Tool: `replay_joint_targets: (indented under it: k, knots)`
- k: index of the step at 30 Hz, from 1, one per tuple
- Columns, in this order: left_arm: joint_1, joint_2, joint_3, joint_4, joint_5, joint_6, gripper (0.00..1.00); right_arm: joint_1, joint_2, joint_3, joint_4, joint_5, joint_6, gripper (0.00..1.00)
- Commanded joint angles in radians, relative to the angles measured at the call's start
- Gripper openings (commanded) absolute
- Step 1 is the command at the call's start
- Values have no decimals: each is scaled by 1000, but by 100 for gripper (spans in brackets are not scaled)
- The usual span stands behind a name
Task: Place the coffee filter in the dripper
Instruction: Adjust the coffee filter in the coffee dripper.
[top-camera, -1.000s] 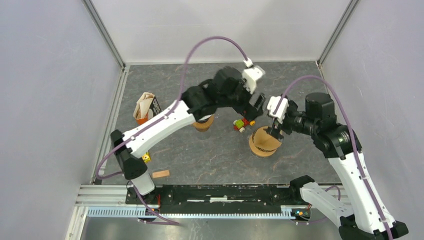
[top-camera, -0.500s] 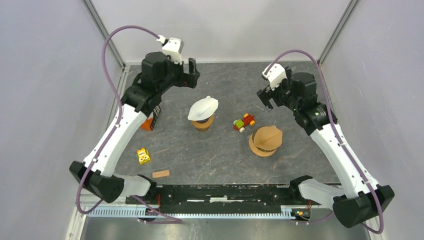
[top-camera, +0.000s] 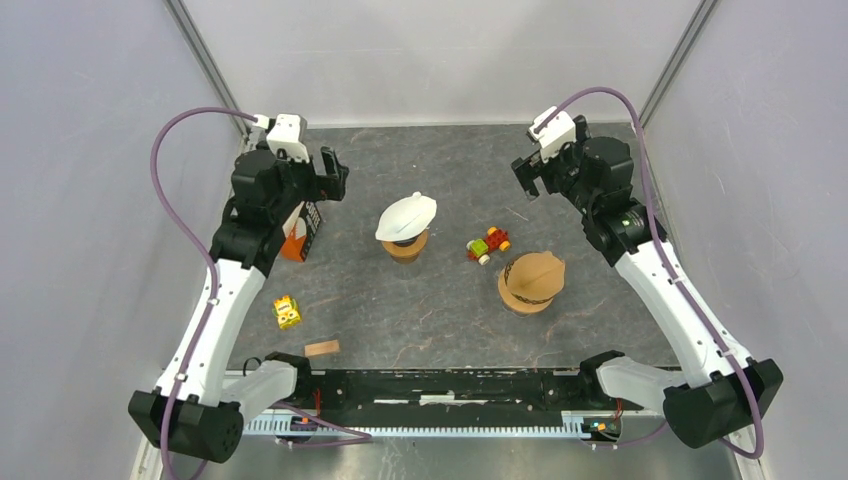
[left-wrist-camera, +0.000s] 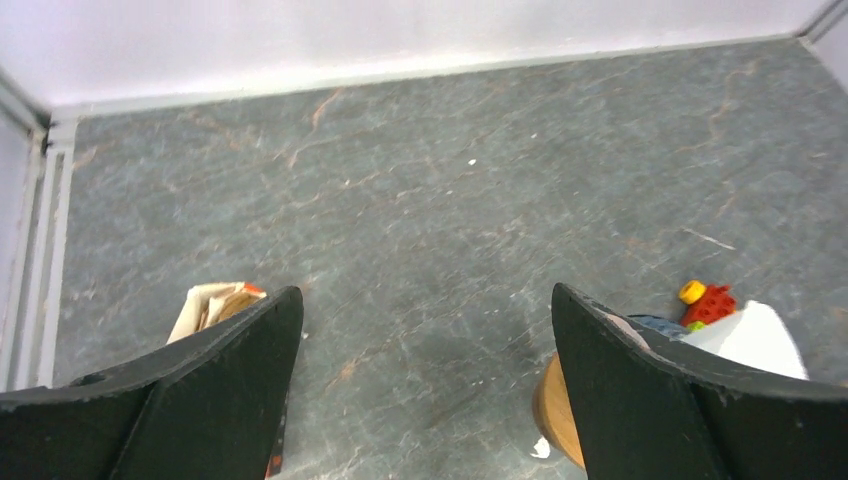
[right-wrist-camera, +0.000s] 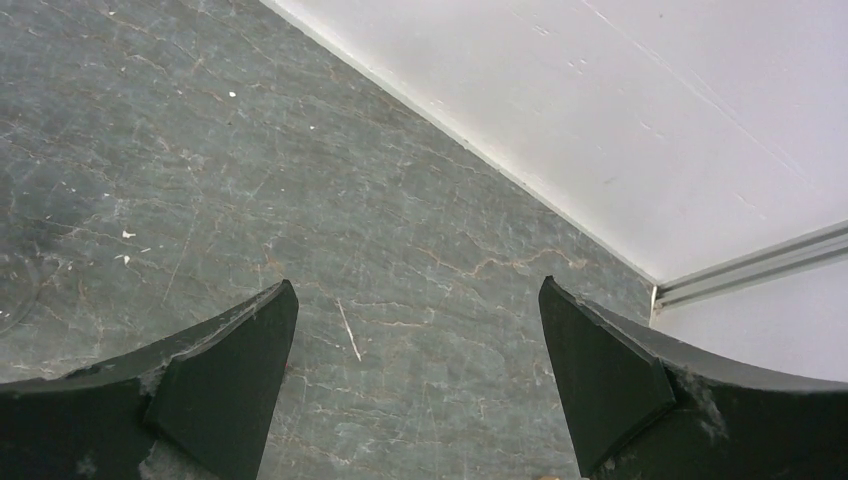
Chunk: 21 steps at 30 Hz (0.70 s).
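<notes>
A white coffee filter (top-camera: 407, 214) rests, tilted, on top of the dripper (top-camera: 406, 245), a round piece with a wooden base in the middle of the table. The left wrist view shows the filter (left-wrist-camera: 762, 336) and the wooden base (left-wrist-camera: 552, 408) behind the right finger. My left gripper (top-camera: 331, 174) hangs open and empty over the back left, well clear of the filter. My right gripper (top-camera: 523, 177) is open and empty over the back right. In the wrist views the left gripper (left-wrist-camera: 425, 292) and the right gripper (right-wrist-camera: 417, 285) have only bare table between their fingers.
An orange box of paper filters (top-camera: 297, 231) stands under the left arm. A brown cone-topped wooden holder (top-camera: 531, 281) sits right of centre, a small toy (top-camera: 487, 243) beside the dripper. A yellow block (top-camera: 287, 312) and a wooden block (top-camera: 321, 348) lie front left. Walls enclose the table.
Both arms pulled away from the middle, the left to the back left and the right off the brown holder to the back right. The white filter now shows on the dripper.
</notes>
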Motion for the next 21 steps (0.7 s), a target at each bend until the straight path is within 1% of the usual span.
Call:
replay_joint_targets:
  k: [1, 3, 4, 8, 10, 12, 15, 18, 21]
  knots:
    - [-2, -53, 6, 82, 157, 70, 100, -3, -15, -17, 64, -52, 23, 98]
    - [-2, -61, 1, 77, 181, 51, 100, -2, -31, -31, 72, -73, 27, 98]
    - [-1, -63, 1, 71, 220, 52, 100, -3, -39, -36, 67, -115, 23, 98]
    - [-2, -54, 26, 9, 441, 81, 99, 6, -73, -47, -5, -482, -89, 98]
    - [-7, -41, 50, -32, 496, 101, 98, 30, -59, -19, -83, -586, -157, 98]
    - [-35, -22, 80, -88, 474, 165, 97, 66, -51, -2, -147, -621, -235, 98]
    - [-113, 10, 105, -158, 395, 241, 98, 155, -54, -13, -200, -620, -339, 98]
    - [-194, 47, 110, -182, 309, 280, 99, 251, -22, 10, -261, -580, -411, 98]
    - [-241, 85, 122, -174, 226, 304, 99, 338, 14, 39, -278, -522, -452, 98]
